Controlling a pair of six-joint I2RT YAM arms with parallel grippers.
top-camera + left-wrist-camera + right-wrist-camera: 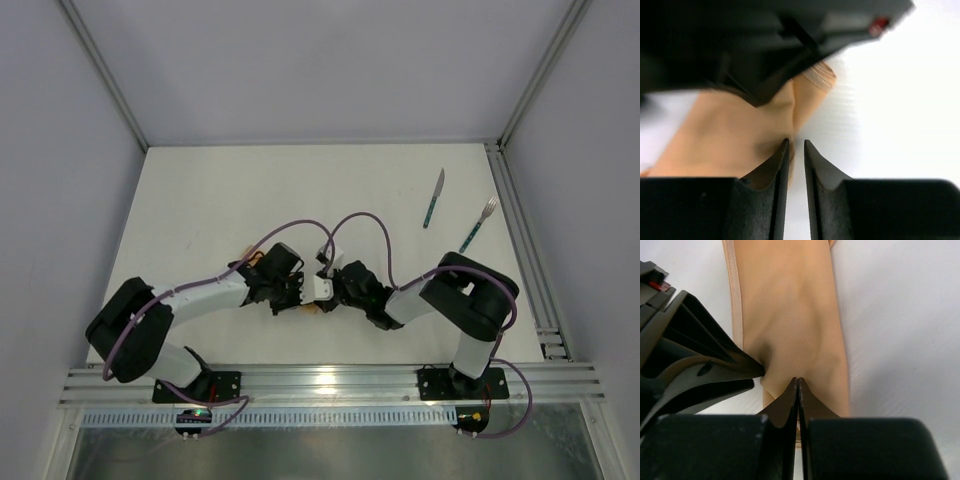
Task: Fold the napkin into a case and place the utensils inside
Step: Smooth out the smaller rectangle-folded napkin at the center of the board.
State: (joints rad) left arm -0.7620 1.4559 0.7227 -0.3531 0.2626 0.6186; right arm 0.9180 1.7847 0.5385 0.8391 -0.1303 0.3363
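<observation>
I judge we are in the folding step. The napkin (790, 315) is down to a narrow peach strip on the worktop (250, 190), not yet a finished case, and neither utensil is in it.

The 2 hands meet over the strip's near end. My right hand (798, 380) is fully closed, fingertips pressed together with no gap. The cloth puckers toward those tips, so I take it to be pinching a little of the napkin there. The rest of the strip runs straight away from this hand.

My left hand (796, 142) is narrow, with a slim gap between the fingers. Cloth lies under and ahead of its left finger, while bare worktop shows through most of the gap. In the right wrist view its tip touches the cloth just beside the right hand's pinch. I can't confirm it grips anything.

The knife (433, 198) and fork (479, 224) lie side by side, well apart from both hands, beyond the right hand and off to its right.

The next move calls for a sure pinch from the left hand on the cloth edge. Then both hands must carry the fold together so the thin cloth doesn't slip or bunch.
</observation>
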